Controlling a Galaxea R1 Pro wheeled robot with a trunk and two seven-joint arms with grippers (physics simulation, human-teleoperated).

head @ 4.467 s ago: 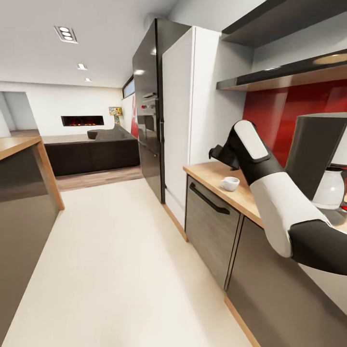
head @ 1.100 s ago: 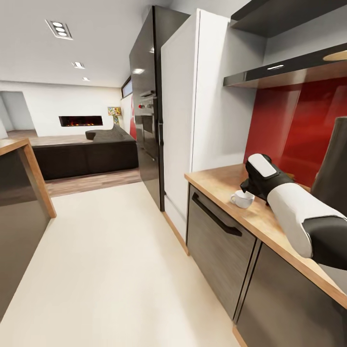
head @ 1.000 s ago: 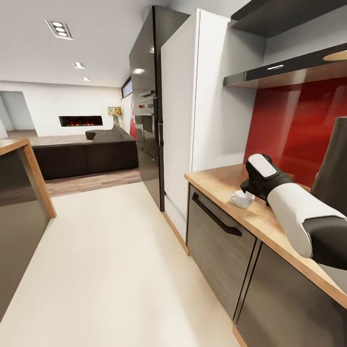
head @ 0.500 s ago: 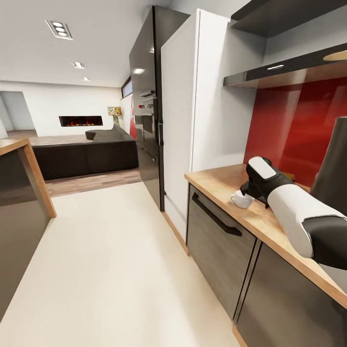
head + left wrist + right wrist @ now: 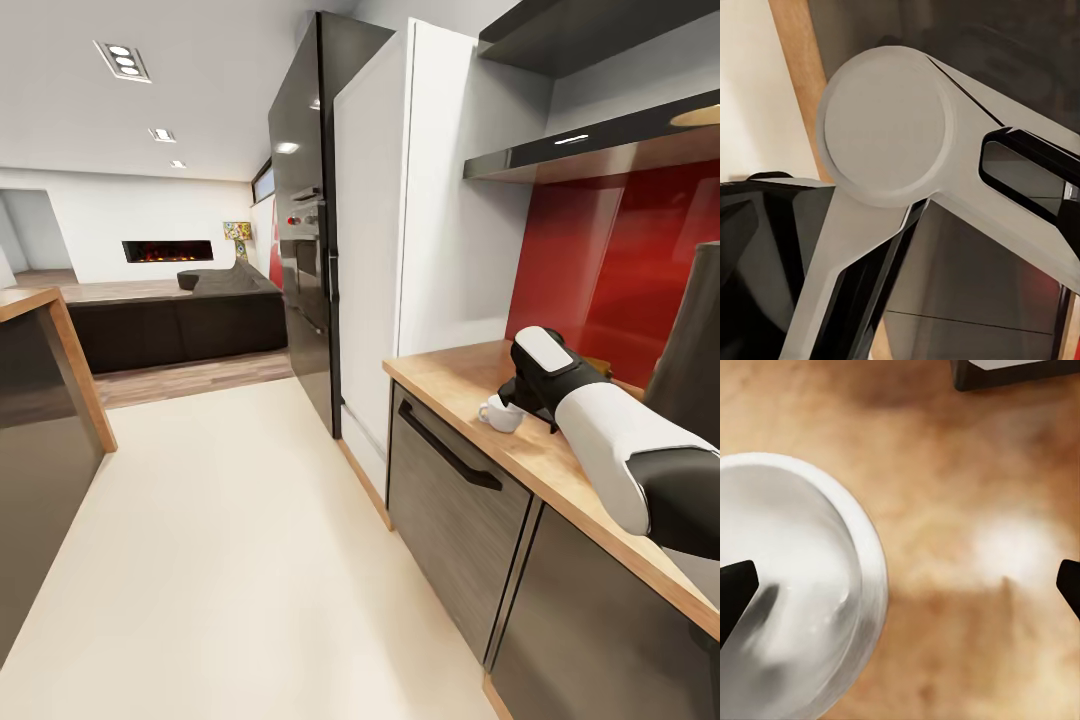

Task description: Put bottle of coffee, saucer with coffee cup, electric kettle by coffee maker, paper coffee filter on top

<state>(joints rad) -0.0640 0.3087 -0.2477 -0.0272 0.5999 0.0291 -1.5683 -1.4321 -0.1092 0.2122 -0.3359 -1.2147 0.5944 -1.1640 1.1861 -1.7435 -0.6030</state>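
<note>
Right tool [image 5: 900,585] spread wide over the wooden worktop [image 5: 450,375] — one fingertip [image 5: 735,589] inside the white coffee cup [image 5: 499,413], the other outside, nothing gripped. Left tool's state: cannot tell.

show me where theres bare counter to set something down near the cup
Bare wood lies on the countertop between the coffee cup and the tall white cabinet, and along the front edge below the cup. It is crowded right of the cup, where the right gripper and its arm sit.
</note>
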